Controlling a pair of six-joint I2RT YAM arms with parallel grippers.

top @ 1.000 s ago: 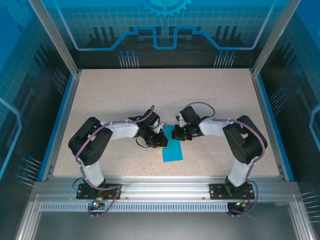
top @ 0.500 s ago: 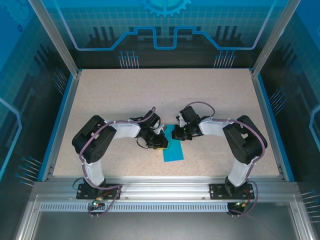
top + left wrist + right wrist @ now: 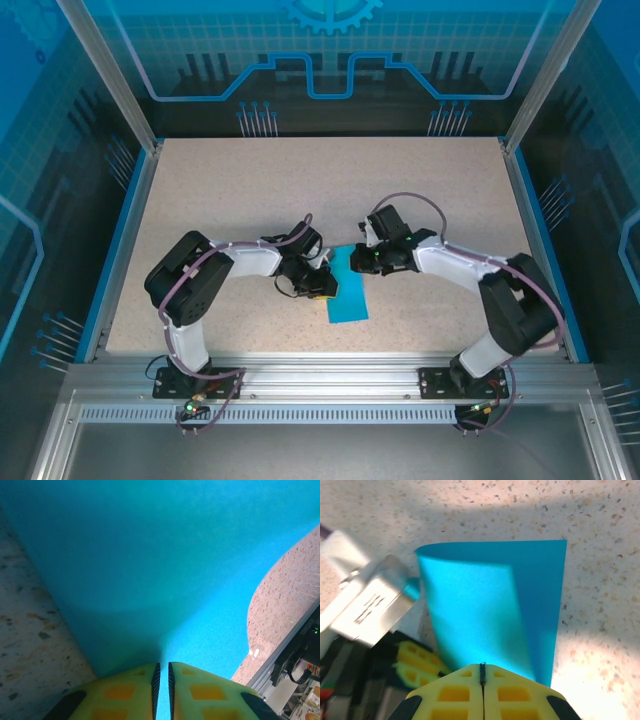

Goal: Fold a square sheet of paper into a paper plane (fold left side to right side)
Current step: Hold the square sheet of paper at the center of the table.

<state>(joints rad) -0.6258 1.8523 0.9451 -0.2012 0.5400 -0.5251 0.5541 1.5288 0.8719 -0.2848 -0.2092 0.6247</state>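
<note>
1. Square sheet of paper (image 3: pixel 347 296): cyan, folded over into a narrow rectangle with the top flap bowed up. It lies mid worktop (image 3: pixel 250 200), between the arms.
2. Left fingers (image 3: pixel 200 692): nearly closed, resting on the sheet's left side.
3. Right fingers (image 3: pixel 455 692): pressed together above the sheet, empty.

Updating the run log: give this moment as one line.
step: left-to-right fold | square sheet of paper: doubled over, fold rounded | left tool: part open, resting on it | right tool: shut, empty, above it
</note>
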